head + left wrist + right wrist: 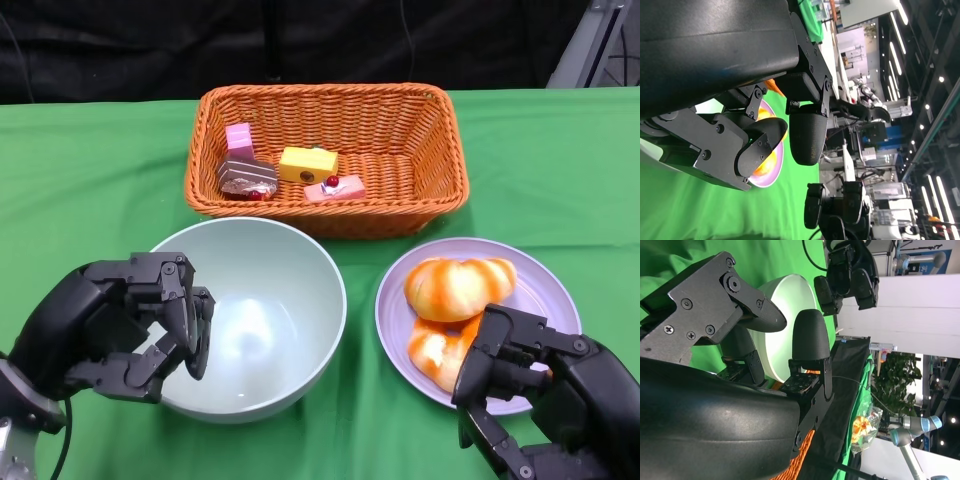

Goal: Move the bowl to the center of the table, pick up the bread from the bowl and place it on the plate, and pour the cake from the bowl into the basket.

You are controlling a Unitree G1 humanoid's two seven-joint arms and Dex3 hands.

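The pale green bowl (pixel 270 300) stands empty on the green cloth, left of centre and in front of the basket. My left hand (pixel 125 325) is at its left rim, fingers nearly closed above the edge; the left wrist view shows nothing between them. The orange wicker basket (pixel 325 95) at the back holds several cake pieces: a pink one (pixel 239 138), a chocolate one (pixel 247 176), a yellow one (pixel 307 163). Two bread rolls (pixel 460 287) lie on the purple plate (pixel 545 285) at the right. My right hand (pixel 540 390) hovers over the plate's near edge, fingers nearly closed and empty.
The green cloth (pixel 90 180) covers the whole table. A dark curtain hangs behind the far edge. Bare cloth lies left of the basket and right of the plate. In the right wrist view the bowl (pixel 785 315) shows beyond my fingers, with the left hand (pixel 845 275) past it.
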